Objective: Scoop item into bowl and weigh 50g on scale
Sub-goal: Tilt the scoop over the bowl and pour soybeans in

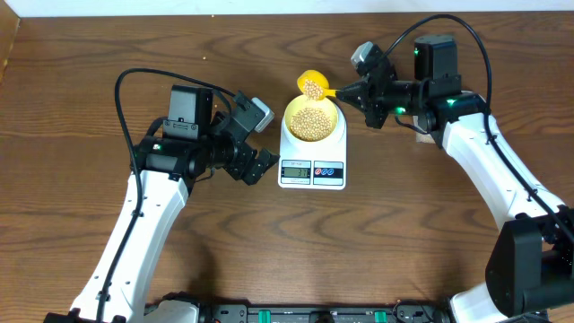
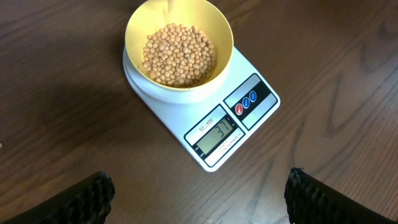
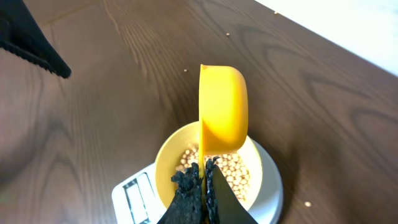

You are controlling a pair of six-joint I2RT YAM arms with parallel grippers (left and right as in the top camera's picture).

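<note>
The pale-yellow bowl [image 1: 288,121] stands on the white scale [image 1: 311,158] and holds a heap of tan beans [image 1: 313,124]. My right gripper [image 1: 345,90] is shut on the handle of a yellow scoop [image 1: 313,85], which hangs over the bowl's far rim with some beans in it. In the right wrist view the scoop [image 3: 224,109] is turned on its side above the bowl [image 3: 165,165], held by the gripper [image 3: 204,171]. My left gripper [image 2: 199,199] is open and empty, just left of the scale [image 2: 180,109], whose display is lit.
A few stray beans [image 3: 308,203] lie on the brown wooden table. The table's far edge [image 3: 348,31] runs behind the scale. The left arm's finger [image 3: 31,40] shows at the upper left of the right wrist view.
</note>
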